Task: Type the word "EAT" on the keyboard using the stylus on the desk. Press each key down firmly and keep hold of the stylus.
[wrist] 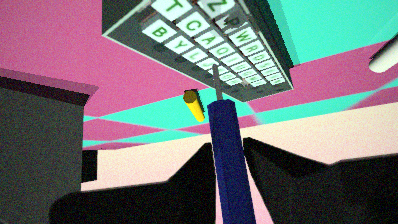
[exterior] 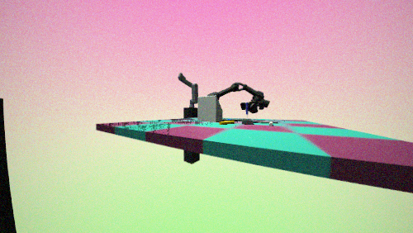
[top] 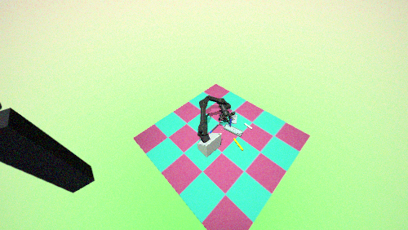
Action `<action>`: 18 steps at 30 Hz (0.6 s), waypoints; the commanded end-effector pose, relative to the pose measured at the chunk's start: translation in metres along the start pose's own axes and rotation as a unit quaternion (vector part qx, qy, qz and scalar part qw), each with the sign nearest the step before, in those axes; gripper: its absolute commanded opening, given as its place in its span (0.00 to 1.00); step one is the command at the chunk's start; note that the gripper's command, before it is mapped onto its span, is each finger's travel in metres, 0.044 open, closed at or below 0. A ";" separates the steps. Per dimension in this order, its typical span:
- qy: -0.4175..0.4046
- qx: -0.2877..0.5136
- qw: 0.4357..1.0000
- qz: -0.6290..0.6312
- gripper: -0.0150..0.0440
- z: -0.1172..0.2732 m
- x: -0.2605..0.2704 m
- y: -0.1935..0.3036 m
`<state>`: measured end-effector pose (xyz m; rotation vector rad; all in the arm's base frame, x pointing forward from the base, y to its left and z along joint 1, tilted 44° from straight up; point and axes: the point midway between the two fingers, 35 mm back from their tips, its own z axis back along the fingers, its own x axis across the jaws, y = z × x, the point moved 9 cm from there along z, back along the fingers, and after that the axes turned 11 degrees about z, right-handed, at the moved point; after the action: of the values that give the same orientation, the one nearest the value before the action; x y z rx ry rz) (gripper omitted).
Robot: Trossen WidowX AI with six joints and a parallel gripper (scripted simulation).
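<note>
My gripper [top: 229,117] [exterior: 247,106] [wrist: 227,147] is shut on the blue stylus [top: 230,121] [exterior: 247,109] [wrist: 230,165], which points down with its thin grey tip outward. The keyboard [top: 233,130] [exterior: 248,121] [wrist: 244,96] lies below, a dark slab with white keys and green letters. In the exterior view the stylus tip hangs a little above it. In the wrist view the tip overlaps the keys just past the L. The T key [wrist: 172,6] and the A key [wrist: 199,40] show; the E key cannot be made out.
A yellow cylinder [top: 238,144] [exterior: 226,122] [wrist: 196,107] lies near the keyboard. A white cylinder [top: 248,126] [exterior: 271,124] [wrist: 385,57] lies on its other side. A large grey block [top: 209,146] [exterior: 209,109] stands by the arm's base.
</note>
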<state>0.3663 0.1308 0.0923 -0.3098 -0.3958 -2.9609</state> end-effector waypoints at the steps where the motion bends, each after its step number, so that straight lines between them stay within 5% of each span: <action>1: -0.002 -0.002 1.000 -0.003 0.25 -0.003 -0.001 -0.002; 5: -0.002 -0.002 1.000 -0.003 0.39 -0.005 -0.001 -0.004; 18: -0.002 -0.002 1.000 -0.003 0.39 -0.004 0.000 -0.004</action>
<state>0.3652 0.1330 0.0875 -0.3145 -0.3983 -2.9612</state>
